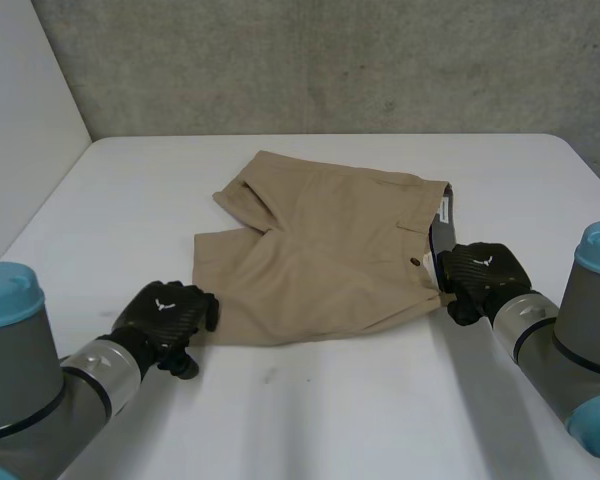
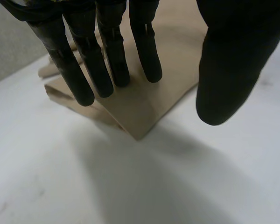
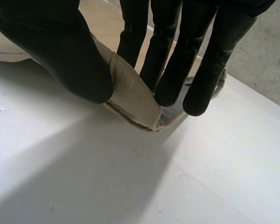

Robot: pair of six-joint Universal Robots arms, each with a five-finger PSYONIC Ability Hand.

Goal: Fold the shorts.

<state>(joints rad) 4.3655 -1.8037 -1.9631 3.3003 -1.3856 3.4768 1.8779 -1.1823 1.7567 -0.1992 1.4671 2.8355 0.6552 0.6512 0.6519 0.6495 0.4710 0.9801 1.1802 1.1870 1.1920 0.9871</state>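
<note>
Your right hand is closed on the shorts: thumb and fingers pinch the near corner of the waistband, which curls up a little off the worktop. Your left hand is open, with straight fingers over the hem corner of the near leg and the thumb standing clear to the side. I can't tell whether the fingertips touch the cloth.

The shorts lie flat in the middle of the worktop, between the two hands. Their long axis runs across, with the waistband toward your right arm, the leg openings toward your left, and the far leg angled away.

Expect light, soft cloth with little stiffness. It will likely sag and crease wherever it is unsupported, and the waistband looks the thickest, firmest part. Take it at the corners, waistband and hem, in matched pinches so the layers travel together.
</note>
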